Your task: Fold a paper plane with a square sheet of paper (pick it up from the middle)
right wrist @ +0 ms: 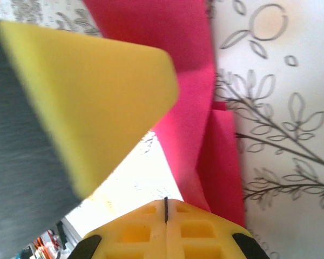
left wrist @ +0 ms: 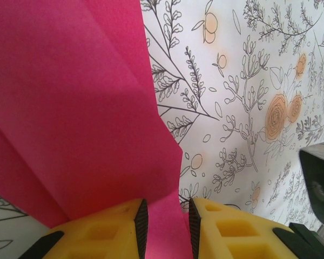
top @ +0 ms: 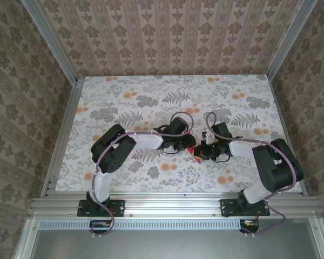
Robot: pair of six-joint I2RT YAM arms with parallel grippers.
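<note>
Here the left gripper has the creased magenta paper sheet between parted jaws, and the floral tabletop shows beside it. The right gripper is pressed fully closed just beside a fold. From above, a small magenta corner peeks between the two wrists.

From above, the paper shows as a small red sliver, too small to tell its shape. In the left wrist view it runs off the top and left edges. The left hand does not pinch the strip lying between its fingers. In the right wrist view a blurred yellow and dark shape covers the left side, and the right hand hides the paper's lower end.
</note>
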